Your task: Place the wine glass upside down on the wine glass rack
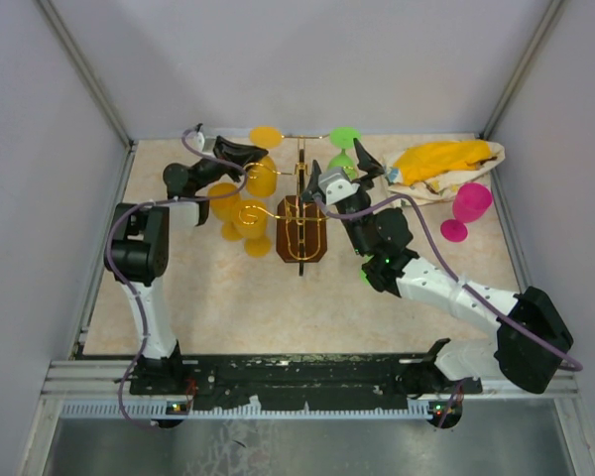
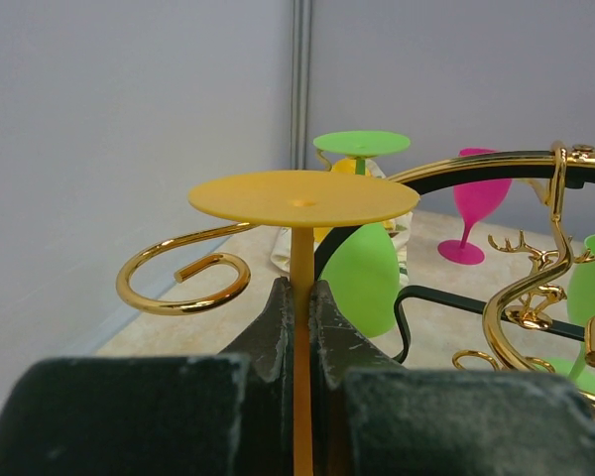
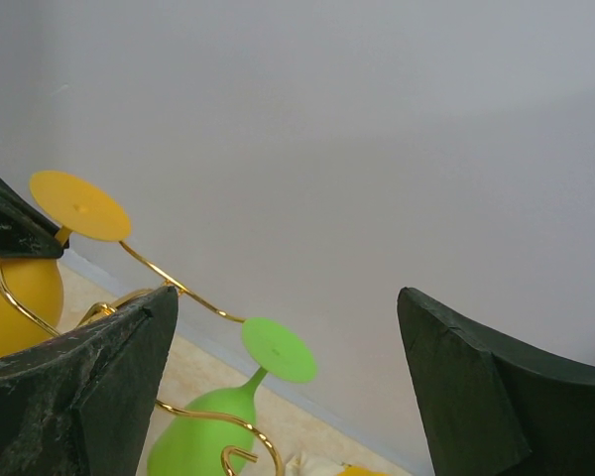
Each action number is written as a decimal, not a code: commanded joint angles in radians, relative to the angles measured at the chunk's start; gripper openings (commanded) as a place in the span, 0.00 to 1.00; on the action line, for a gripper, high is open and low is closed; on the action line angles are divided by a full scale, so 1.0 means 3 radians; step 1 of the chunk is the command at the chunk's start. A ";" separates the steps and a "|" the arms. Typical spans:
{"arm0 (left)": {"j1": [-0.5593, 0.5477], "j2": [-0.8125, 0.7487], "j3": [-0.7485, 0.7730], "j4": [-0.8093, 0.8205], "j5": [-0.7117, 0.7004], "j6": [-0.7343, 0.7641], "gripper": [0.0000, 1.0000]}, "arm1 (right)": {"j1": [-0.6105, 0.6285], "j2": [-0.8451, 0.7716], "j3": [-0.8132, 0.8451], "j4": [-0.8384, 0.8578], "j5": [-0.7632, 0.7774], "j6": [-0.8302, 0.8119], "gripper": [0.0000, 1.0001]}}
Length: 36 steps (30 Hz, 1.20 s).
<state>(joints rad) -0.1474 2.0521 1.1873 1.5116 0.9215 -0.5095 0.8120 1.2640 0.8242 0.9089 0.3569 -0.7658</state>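
Black left pincer (image 2: pixel 300 307): clamped on yellow glass (image 2: pixel 302 198) stem, centre of wrist view.
Yellow glass: inverted, foot up, just right of empty gold loop (image 2: pixel 183 281); seemingly not yet hung.
Rack (image 1: pixel 301 233): if stem misses the loop, release drops the glass.
Right pincer (image 3: pixel 288 297): apart, empty, near green glass (image 3: pixel 276 349); a swing could knock it.

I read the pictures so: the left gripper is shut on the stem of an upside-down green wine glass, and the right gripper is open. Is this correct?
Only the colour is wrong. The left gripper is shut on the stem of an upside-down yellow wine glass, as the left wrist view shows; the right gripper is open.
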 commanded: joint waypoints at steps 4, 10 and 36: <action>0.0055 0.0147 0.0219 0.0243 0.0106 -0.0240 0.00 | -0.0032 -0.0067 0.0050 0.0057 -0.0014 0.0011 0.92; 0.0082 0.0226 0.0310 0.0228 0.0124 -0.0311 0.00 | -0.0037 -0.0053 0.0064 0.0048 -0.0015 0.0009 0.92; 0.0118 0.0417 0.0658 -0.0084 0.0004 -0.0262 0.00 | -0.0058 0.0010 0.0113 0.0033 -0.0047 0.0039 0.92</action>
<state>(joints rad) -0.1196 2.1681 1.3476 1.5002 0.9844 -0.6258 0.8017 1.2655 0.8246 0.8883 0.3466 -0.7639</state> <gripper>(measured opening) 0.040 0.920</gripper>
